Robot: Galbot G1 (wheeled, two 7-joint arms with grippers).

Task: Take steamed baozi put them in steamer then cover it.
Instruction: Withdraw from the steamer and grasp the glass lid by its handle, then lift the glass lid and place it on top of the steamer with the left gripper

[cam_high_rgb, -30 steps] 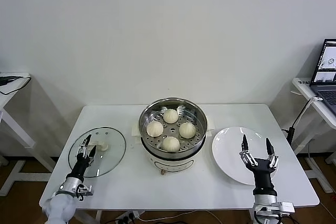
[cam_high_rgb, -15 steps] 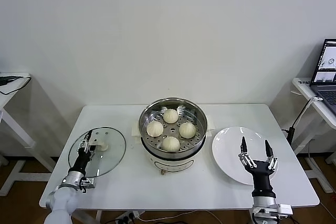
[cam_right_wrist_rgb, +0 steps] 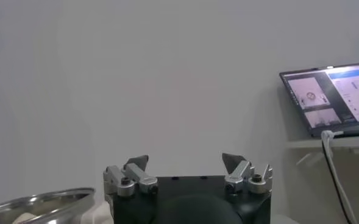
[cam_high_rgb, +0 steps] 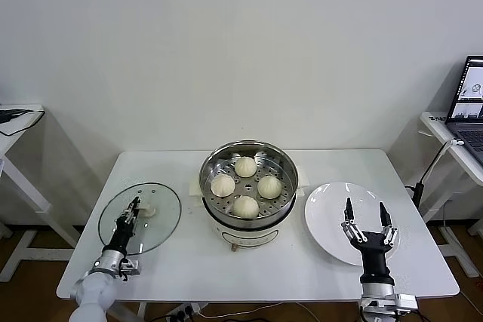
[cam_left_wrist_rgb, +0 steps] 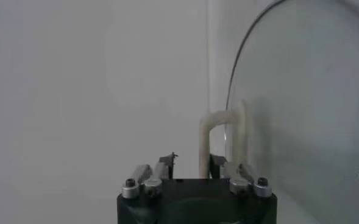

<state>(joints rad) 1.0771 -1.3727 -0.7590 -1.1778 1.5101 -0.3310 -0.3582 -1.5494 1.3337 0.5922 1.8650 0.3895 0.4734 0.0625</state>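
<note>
The steamer (cam_high_rgb: 281,203) stands at the table's middle with its lid off. Four baozi (cam_high_rgb: 245,166) lie on its perforated tray. The glass lid (cam_high_rgb: 162,225) lies flat on the table's left, its white handle (cam_high_rgb: 148,210) pointing up. My left gripper (cam_high_rgb: 133,206) is over the lid at the handle. In the left wrist view one leg of the handle (cam_left_wrist_rgb: 205,141) stands between the half-closed jaws of the left gripper (cam_left_wrist_rgb: 194,159), against one finger with a gap to the other. My right gripper (cam_high_rgb: 365,207) is open and empty over the white plate (cam_high_rgb: 326,216).
The steamer's rim (cam_right_wrist_rgb: 39,199) shows low in the right wrist view. A laptop (cam_high_rgb: 472,99) sits on a side table at the far right, and another side table (cam_high_rgb: 15,122) stands at the far left.
My left gripper has moved rightward over the lid to the handle and its fingers have narrowed around one leg. My right gripper has stayed nearly still over the plate.
</note>
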